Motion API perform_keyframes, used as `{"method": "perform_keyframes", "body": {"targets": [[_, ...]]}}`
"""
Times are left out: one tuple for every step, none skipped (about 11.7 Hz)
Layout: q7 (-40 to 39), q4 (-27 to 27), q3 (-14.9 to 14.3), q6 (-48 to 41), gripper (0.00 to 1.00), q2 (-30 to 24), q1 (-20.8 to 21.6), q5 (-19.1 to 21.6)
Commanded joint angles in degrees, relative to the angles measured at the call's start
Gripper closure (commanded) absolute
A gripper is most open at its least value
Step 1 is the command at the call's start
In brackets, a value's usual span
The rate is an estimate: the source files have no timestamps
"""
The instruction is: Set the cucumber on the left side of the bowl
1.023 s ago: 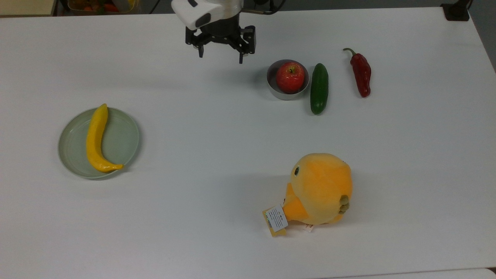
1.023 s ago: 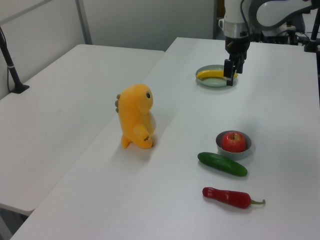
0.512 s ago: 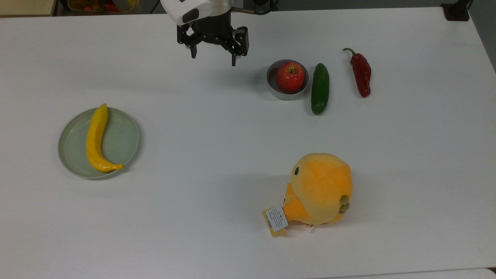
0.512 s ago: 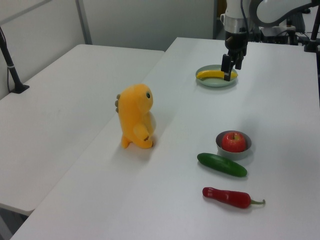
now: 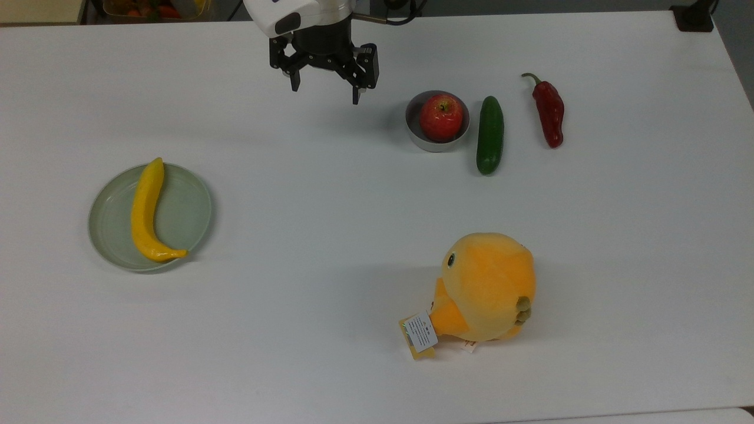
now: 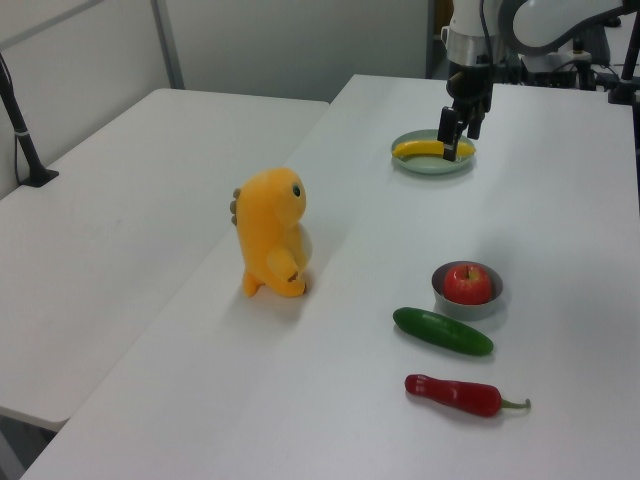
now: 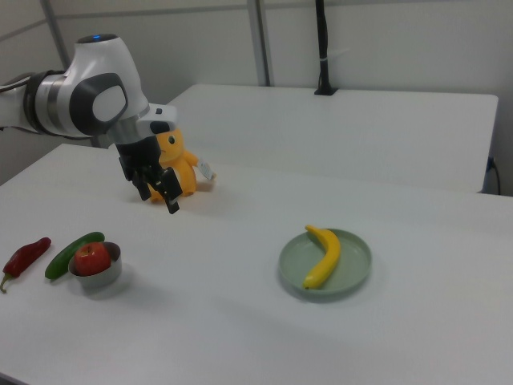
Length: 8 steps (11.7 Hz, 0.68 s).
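I hold the gripper [image 5: 324, 88] above the table [image 5: 330, 194] with its fingers spread wide and nothing between them. In the top view the bowl [image 5: 437, 121] sits a little to its right and lower, and the cucumber [image 5: 490, 135] lies just beyond the bowl, on the bowl's far side from the gripper, close beside its rim but apart from it. So the cucumber, as I judge it, is already on the left side of the bowl, and the task looks done.

Should the cucumber still need moving, I would want to carry the gripper over the bowl and the apple [image 5: 441, 117] high enough to clear both, then come down on the cucumber's middle with the fingers set across its short width. It looks smooth and round, so a grip off centre may let it tip or roll. The finger nearer the bowl would have little room; I would have to place it in the gap without nudging the rim. The pepper [image 5: 549, 112] lies farther off and should not trouble me.

The table is broad, white and matte. Below the gripper in the top view stands the plush toy [image 5: 484, 288]; toward the top view's left rests the plate [image 5: 187, 219] with the banana [image 5: 146, 212]. In the right view, a second white table [image 7: 353, 128] stands behind, against a pale wall.
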Motion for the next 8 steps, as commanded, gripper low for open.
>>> {"method": "perform_keyframes", "body": {"targets": [[-2.07, -1.11, -0.19, -1.05, 0.0, -1.03, 0.02, 0.83], [-4.09, -1.2, -0.19, -3.07, 0.0, -1.12, 0.11, 0.39], [-6.98, -1.2, -0.19, -3.44, 0.0, -1.12, 0.11, 0.39], [-9.27, -1.11, -0.19, -3.44, 0.0, -1.12, 0.02, 0.39], [-9.73, -1.11, -0.19, -3.44, 0.0, -1.12, 0.02, 0.39], [-9.74, -1.11, -0.19, -3.44, 0.0, -1.12, 0.11, 0.39], [-9.82, -1.11, -0.19, -3.35, 0.0, -1.03, 0.11, 0.39], [-10.0, -1.2, -0.19, -3.27, 0.0, -1.03, 0.11, 0.39]]}}
